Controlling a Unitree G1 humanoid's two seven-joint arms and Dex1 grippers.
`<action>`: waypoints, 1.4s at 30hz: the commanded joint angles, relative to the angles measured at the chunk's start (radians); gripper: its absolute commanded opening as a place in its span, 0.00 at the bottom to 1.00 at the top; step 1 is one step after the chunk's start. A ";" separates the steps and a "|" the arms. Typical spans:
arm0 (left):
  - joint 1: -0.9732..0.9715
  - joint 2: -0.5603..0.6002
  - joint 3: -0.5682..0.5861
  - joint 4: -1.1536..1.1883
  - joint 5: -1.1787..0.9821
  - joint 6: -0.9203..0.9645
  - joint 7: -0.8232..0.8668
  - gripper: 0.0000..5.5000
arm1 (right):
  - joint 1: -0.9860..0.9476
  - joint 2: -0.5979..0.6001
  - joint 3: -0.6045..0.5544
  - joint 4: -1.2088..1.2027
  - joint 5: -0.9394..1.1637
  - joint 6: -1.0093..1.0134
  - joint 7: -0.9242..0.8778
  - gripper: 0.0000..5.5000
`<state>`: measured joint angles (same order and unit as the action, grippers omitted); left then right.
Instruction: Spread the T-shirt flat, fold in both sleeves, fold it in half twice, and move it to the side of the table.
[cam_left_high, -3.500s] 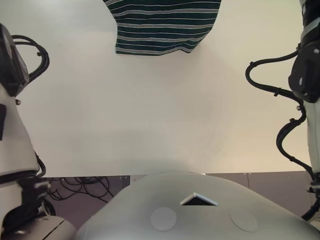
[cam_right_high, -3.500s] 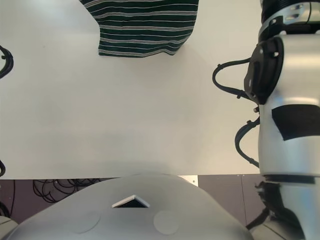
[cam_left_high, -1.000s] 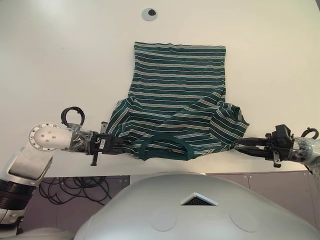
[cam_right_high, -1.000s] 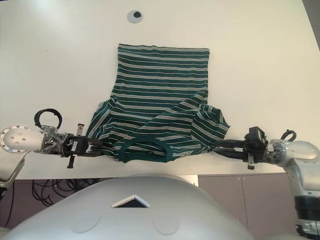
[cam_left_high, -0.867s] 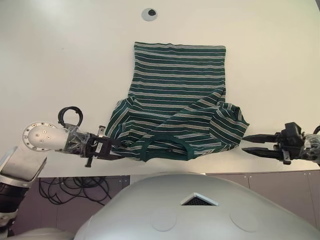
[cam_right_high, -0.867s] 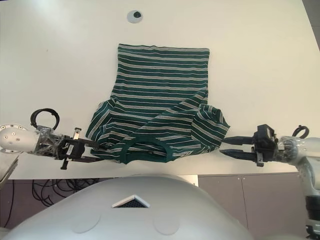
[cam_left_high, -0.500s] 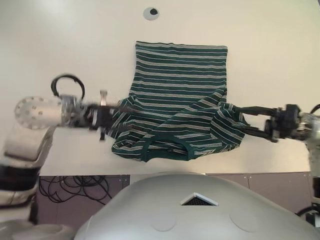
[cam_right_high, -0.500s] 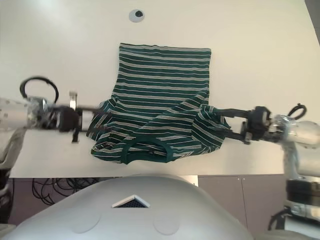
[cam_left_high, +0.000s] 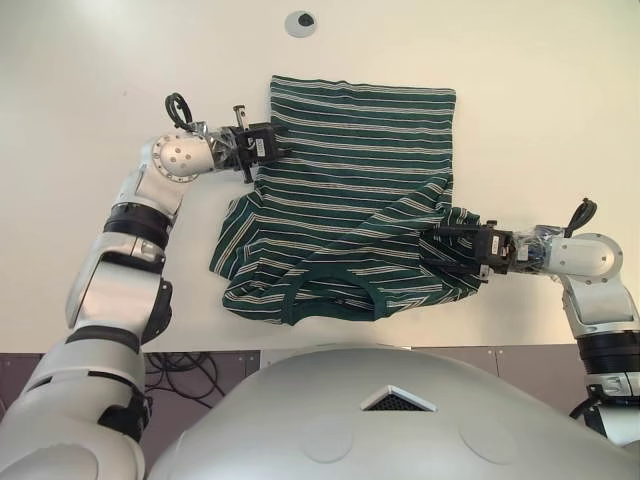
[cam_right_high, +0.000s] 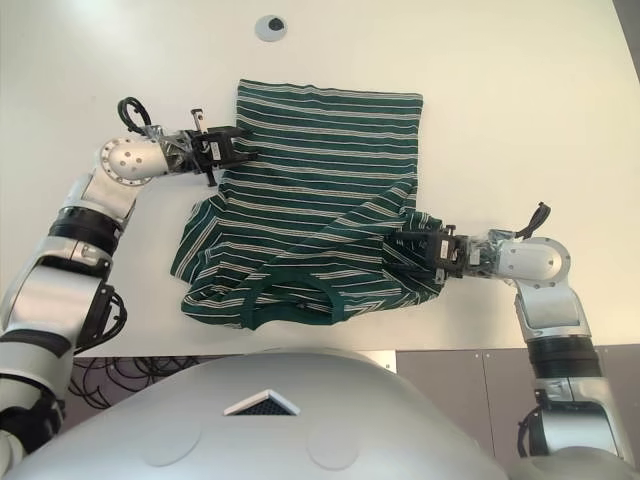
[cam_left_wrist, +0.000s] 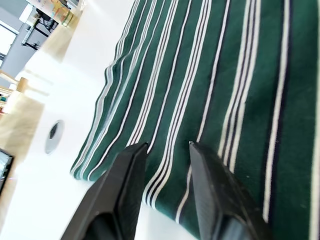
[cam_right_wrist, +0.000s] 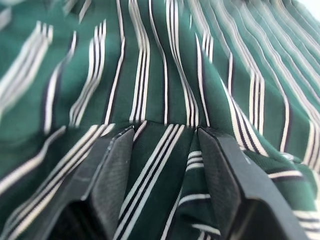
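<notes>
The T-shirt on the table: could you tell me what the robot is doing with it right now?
The robot is working with both arms on a green striped T-shirt lying on the white table. Its left gripper is open at the shirt's left edge, near the far hem. Its right gripper is open astride the bunched right sleeve. The hem half lies flat, but the collar end nearest the robot is rumpled, so the shirt is not yet spread flat.
</notes>
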<state>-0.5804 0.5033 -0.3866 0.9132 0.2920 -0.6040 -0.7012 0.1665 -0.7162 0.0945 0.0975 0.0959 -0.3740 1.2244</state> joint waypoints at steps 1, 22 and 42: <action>-0.021 -0.032 -0.055 0.189 0.095 -0.020 0.061 0.27 | 0.006 -0.067 0.034 0.097 -0.118 -0.060 -0.036 0.42; -0.078 -0.072 0.203 0.178 -0.251 -0.161 -0.061 0.27 | -0.079 -0.004 -0.059 0.068 0.241 -0.185 -0.114 0.42; 0.458 0.144 0.240 -0.706 -0.501 0.121 -0.349 0.27 | 0.047 -0.156 0.094 -0.029 0.051 -0.036 0.024 0.42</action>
<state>-0.1110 0.6537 -0.1523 0.1860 -0.2243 -0.4872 -1.0532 0.1707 -0.8071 0.1827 0.1010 0.1571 -0.4661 1.2036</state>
